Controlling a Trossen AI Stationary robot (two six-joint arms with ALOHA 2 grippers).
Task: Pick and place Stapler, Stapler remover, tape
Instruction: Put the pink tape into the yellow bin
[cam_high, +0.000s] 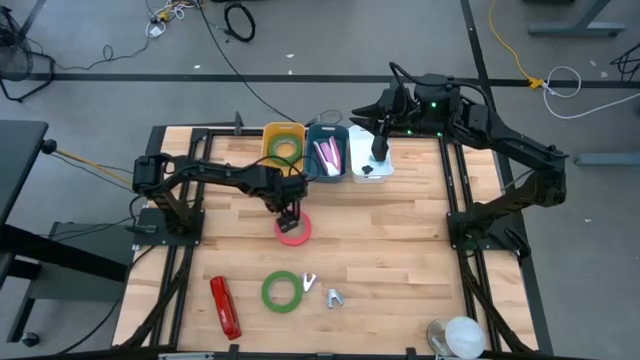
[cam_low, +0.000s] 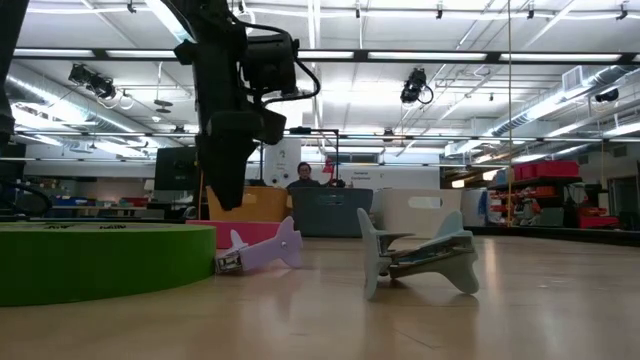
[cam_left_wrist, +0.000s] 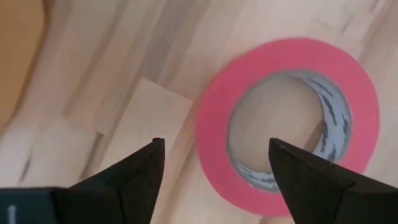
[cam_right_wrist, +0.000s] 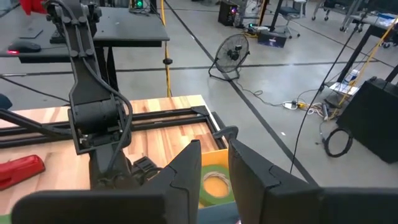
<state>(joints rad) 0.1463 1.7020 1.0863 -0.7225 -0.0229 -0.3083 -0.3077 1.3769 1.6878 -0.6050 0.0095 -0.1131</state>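
Left gripper (cam_left_wrist: 214, 165) is hovering spread wide over the pinkish-red tape (cam_left_wrist: 287, 121), whose near edge is cut off by its fingers. Right gripper (cam_right_wrist: 214, 168) is waiting over the white bin (cam_high: 370, 160), fingers nearly together, holding nothing visible.

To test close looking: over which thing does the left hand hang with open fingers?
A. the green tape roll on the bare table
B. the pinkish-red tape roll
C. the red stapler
B: the left hand hangs open above the pinkish-red tape roll mid-table.

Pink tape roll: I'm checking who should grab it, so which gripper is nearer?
Left. The left gripper hangs open right over the pink tape roll; the right gripper is far off above the white bin.
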